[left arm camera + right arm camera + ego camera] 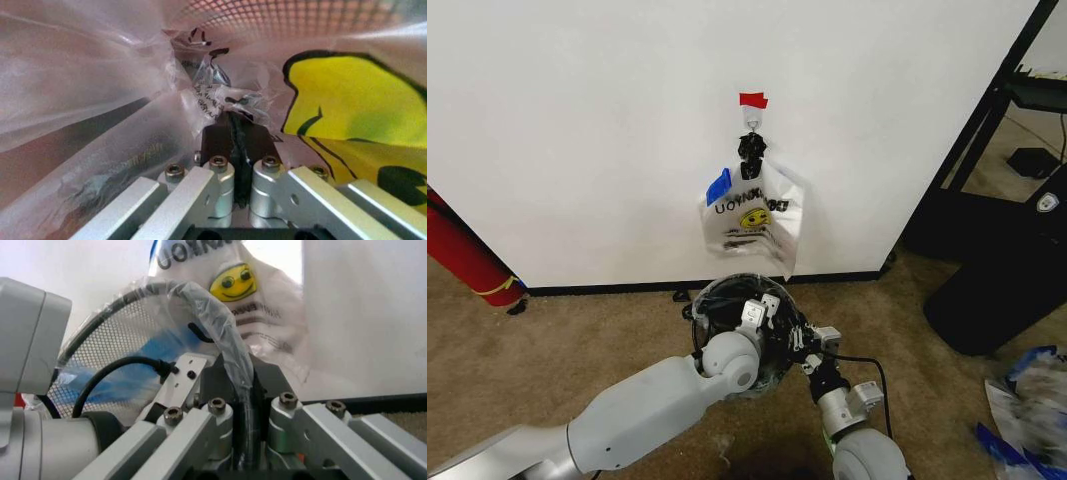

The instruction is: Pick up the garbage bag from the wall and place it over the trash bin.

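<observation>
The trash bin (712, 300), black mesh, stands on the carpet at the foot of the wall (577, 130). The clear, crinkly garbage bag (223, 325) is draped over the bin's rim, and its film (80, 75) lines the inside. My left gripper (762, 315) reaches down into the bin; in the left wrist view the left gripper (232, 131) is shut on a fold of that film. My right gripper (809, 338) is at the bin's right rim; in the right wrist view the right gripper (243, 377) is shut on the film-covered rim.
A white smiley-face shopping bag (752, 215) hangs from the red-taped hook (752, 101) just above the bin. A red cylinder (467, 255) leans at the left. Black furniture (997, 280) stands at the right, and loose blue and white plastic (1027, 410) lies on the floor.
</observation>
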